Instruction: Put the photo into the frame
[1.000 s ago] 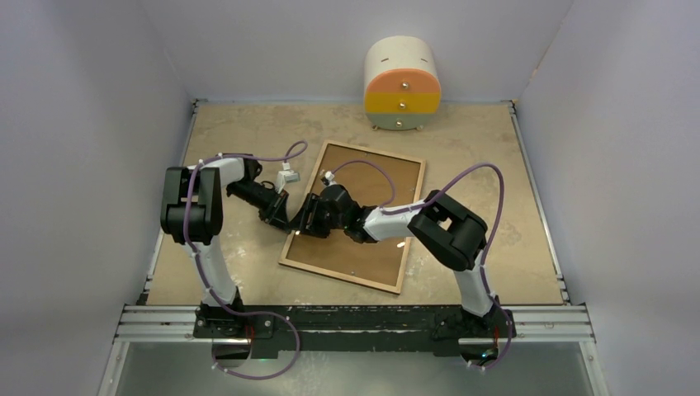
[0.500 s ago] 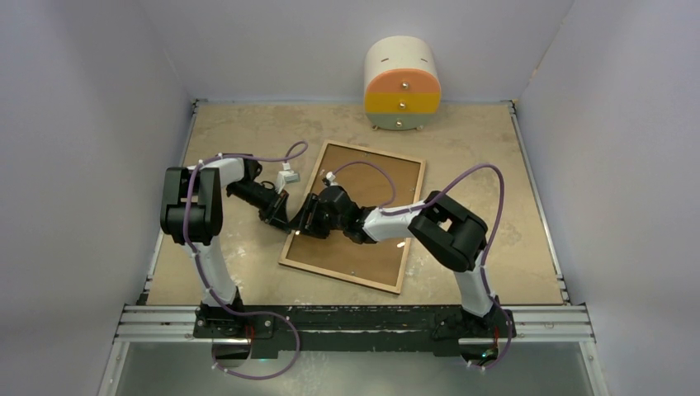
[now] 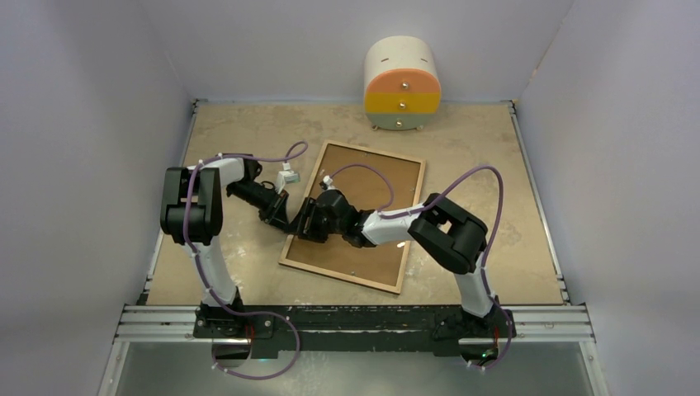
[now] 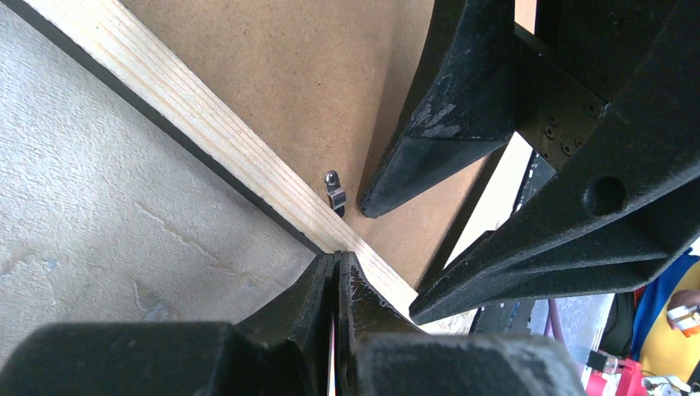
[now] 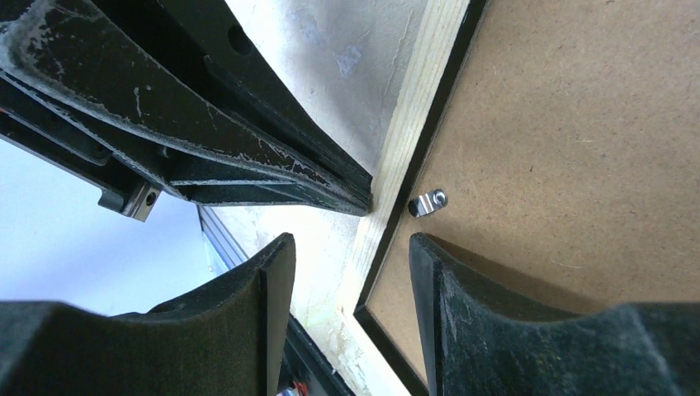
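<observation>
The frame lies face down mid-table, its light wood back up, with a brown backing board set in it. The photo is hidden. My left gripper is shut, and its tips rest against the wood rail on the frame's left side. My right gripper is open and reaches across the board to the same spot. In its wrist view the jaws straddle the rail, one finger over the board and one over the table. A small metal tab sits on the board's edge between both grippers.
A rounded cream, orange and yellow drawer unit stands at the back edge. Grey walls close the table on the left, back and right. A metal mounting rail runs along the near edge.
My right gripper has crept slightly left and nearer, toward the frame's left rail. The left arm and the frame have not visibly moved.
</observation>
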`<control>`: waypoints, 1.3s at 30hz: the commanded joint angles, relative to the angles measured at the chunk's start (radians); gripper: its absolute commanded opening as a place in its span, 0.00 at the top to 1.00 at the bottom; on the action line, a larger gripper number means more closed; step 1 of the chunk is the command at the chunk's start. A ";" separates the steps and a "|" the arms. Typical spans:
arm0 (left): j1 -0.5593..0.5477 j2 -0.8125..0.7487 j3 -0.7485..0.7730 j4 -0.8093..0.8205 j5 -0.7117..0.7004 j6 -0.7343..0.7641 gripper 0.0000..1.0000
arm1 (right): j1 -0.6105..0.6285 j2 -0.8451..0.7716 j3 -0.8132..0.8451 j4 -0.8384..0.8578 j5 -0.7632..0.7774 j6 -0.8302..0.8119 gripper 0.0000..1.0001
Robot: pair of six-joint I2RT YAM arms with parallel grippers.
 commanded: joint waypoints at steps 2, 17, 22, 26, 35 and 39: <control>-0.012 -0.010 -0.024 0.018 -0.040 0.053 1.00 | 0.010 -0.009 -0.003 -0.068 0.043 -0.029 0.44; -0.012 -0.018 -0.035 -0.002 -0.042 0.078 1.00 | 0.005 0.044 0.007 0.013 0.159 -0.072 0.53; -0.012 -0.020 -0.032 -0.010 -0.043 0.078 1.00 | -0.004 0.036 0.001 0.055 0.140 -0.082 0.53; -0.007 -0.037 -0.001 -0.036 -0.040 0.078 1.00 | -0.030 -0.035 -0.043 0.127 0.038 -0.062 0.50; 0.018 0.012 0.214 0.014 0.079 -0.109 0.40 | -0.217 -0.205 -0.088 0.100 -0.086 -0.112 0.35; 0.004 0.116 0.318 0.012 0.119 -0.157 0.38 | -0.286 -0.171 -0.037 0.043 -0.077 -0.161 0.35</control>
